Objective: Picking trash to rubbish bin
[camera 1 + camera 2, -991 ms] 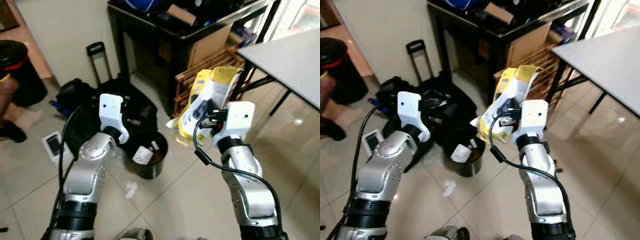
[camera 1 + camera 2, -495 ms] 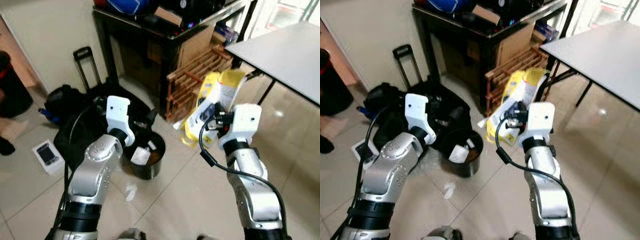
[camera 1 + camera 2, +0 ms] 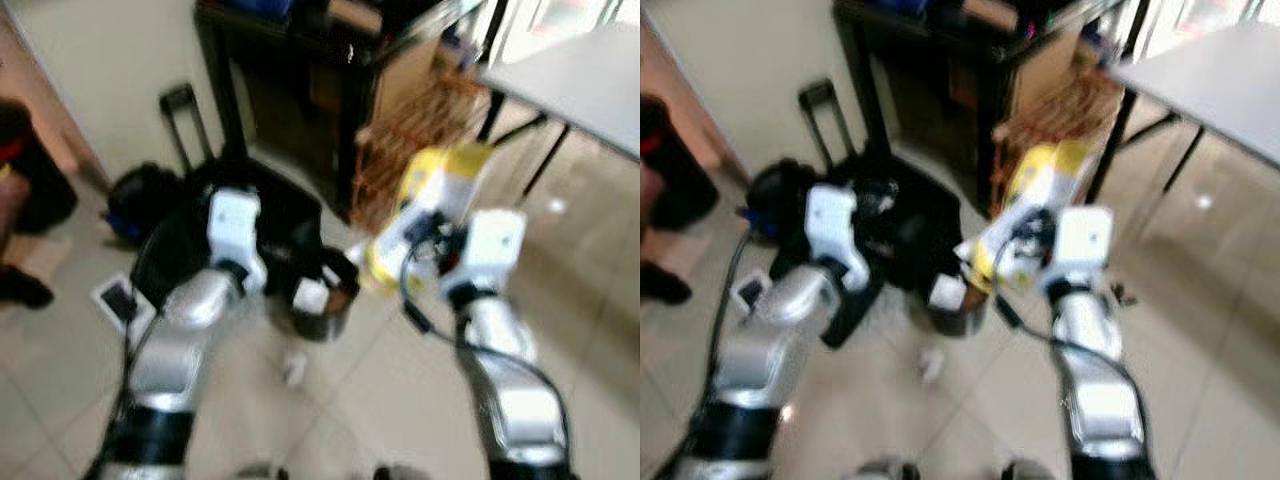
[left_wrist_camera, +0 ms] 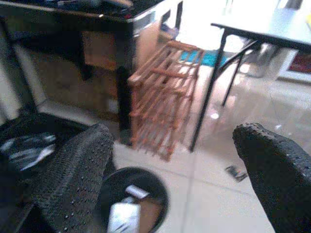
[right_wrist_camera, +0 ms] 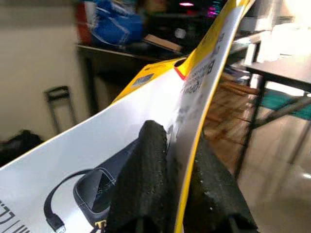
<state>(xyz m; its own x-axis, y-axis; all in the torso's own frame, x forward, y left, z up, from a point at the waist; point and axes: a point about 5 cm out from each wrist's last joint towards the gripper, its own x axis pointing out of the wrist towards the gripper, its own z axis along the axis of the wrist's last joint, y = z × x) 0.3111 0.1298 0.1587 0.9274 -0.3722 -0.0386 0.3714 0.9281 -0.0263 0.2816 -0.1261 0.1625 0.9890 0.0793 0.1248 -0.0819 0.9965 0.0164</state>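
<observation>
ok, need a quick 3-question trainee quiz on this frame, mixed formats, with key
1. True or false: the right gripper is pinched on the yellow and white package.
2. Multiple choice: the left gripper is A) shut on a paper scrap, B) open with nothing between its fingers, C) holding the suitcase handle.
3. Fill in: the black rubbish bin stands on the floor near the wooden ____.

Key
1. True: both black fingers clamp the package's edge.
2. B: the fingers stand wide apart, with the bin seen between them.
3. rack
</observation>
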